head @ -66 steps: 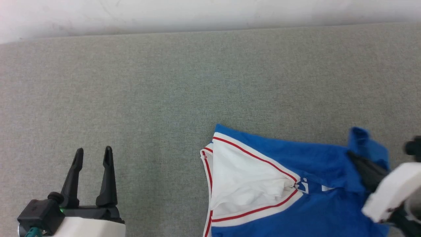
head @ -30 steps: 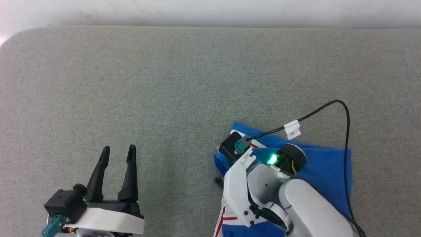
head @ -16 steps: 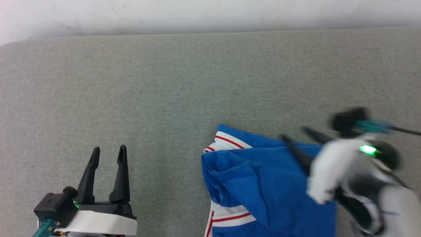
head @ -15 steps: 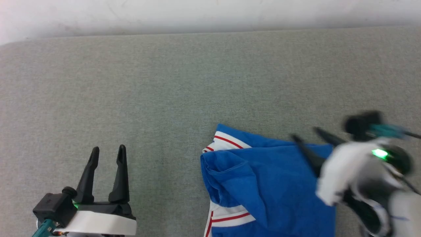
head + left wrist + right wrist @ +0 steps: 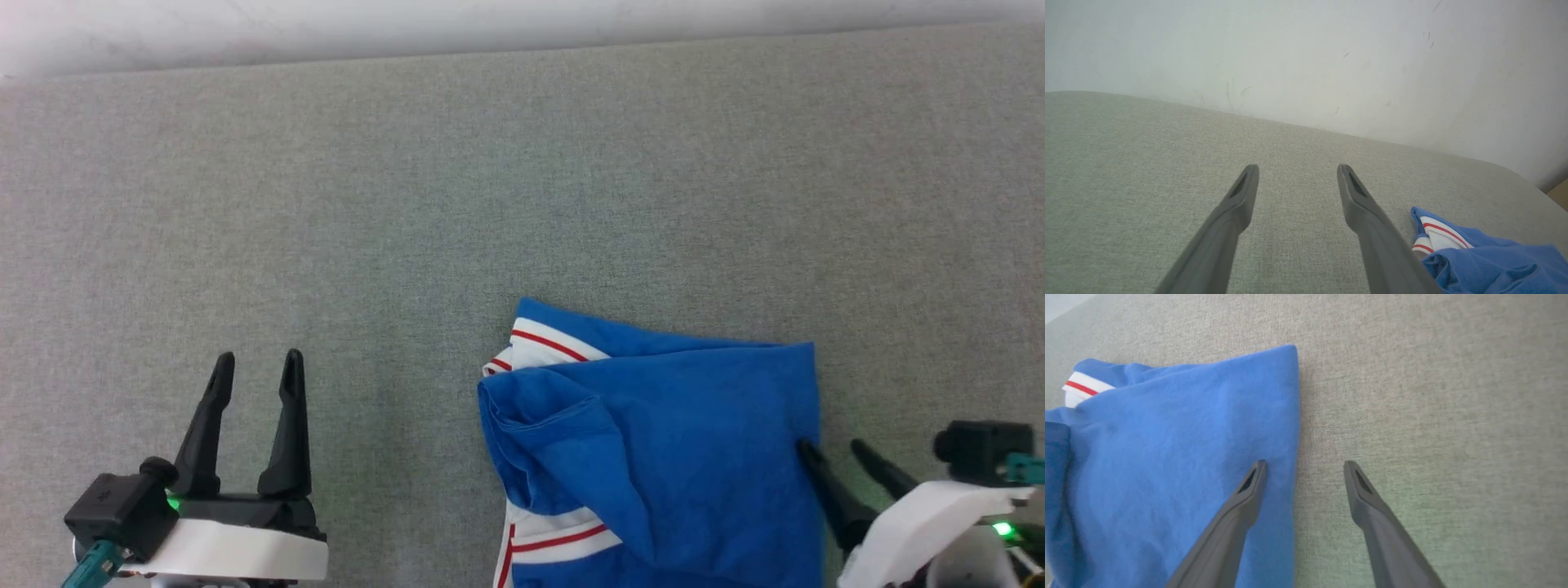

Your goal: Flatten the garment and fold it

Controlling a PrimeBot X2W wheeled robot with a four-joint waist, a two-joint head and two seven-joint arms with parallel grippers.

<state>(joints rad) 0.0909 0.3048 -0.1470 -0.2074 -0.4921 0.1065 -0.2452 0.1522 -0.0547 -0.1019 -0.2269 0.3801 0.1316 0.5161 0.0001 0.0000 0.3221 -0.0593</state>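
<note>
The garment (image 5: 661, 457), a royal-blue jersey with white and red-striped trim, lies folded over on the grey padded surface (image 5: 408, 204) at the lower middle of the head view. A blue flap covers its top, with trim peeking out at the far left corner. My right gripper (image 5: 831, 447) is open at the garment's right edge, holding nothing. In the right wrist view the gripper (image 5: 1304, 467) straddles that edge, one finger over the garment (image 5: 1167, 457), the other over bare surface. My left gripper (image 5: 257, 363) stands open and empty at the lower left, well clear of the cloth. The left wrist view catches the garment (image 5: 1486, 261) at lower right.
A pale wall (image 5: 490, 24) runs along the far edge of the padded surface (image 5: 1147, 163). Wide bare grey surface stretches left of and beyond the garment.
My right gripper carried a blue part of the garment leftward over the white panel, let go and opened, then drew back to the right edge. The left gripper moved slightly; the head camera shifted.
</note>
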